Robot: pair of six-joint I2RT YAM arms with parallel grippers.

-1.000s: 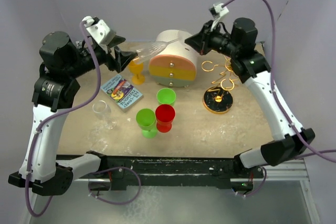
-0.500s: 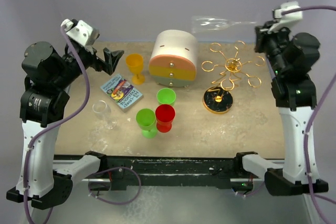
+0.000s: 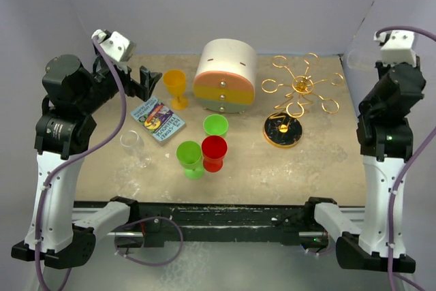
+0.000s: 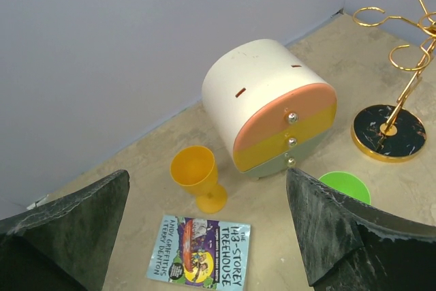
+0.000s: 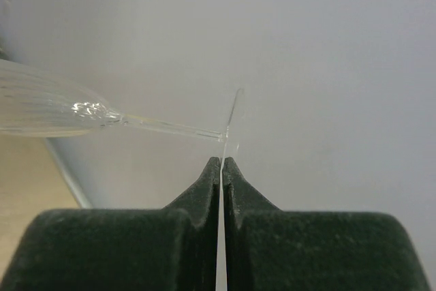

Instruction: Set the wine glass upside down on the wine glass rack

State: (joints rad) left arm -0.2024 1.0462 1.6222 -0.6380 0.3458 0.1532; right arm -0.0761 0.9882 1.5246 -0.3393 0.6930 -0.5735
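Since a second ago, when both arms met above the round drawer box, the right arm has swung away to stand tall well to the box's right, carrying the glass with it, and the left arm has drawn back to the box's left. The right gripper (image 5: 223, 165) is pinched tight on the thin edge of the foot of the wine glass (image 5: 61, 108). The stem and bowl reach out sideways from the jaws, in the air and against the pale wall. The left gripper (image 3: 144, 80) hangs with its jaws spread wide and nothing between them, facing the drawer box (image 3: 226, 76). The wine glass rack (image 3: 300, 86) stands on the table (image 3: 306, 168) just right of the box, its gold loops bare, with the held glass farther right and higher. Just left of the box stands an orange goblet (image 3: 175, 86), with a book (image 3: 158, 119) lying in front of it. Two green cups (image 3: 216, 125) and a red cup (image 3: 214, 151) cluster in front of the box, and a clear glass (image 3: 133, 144) sits to its front left.
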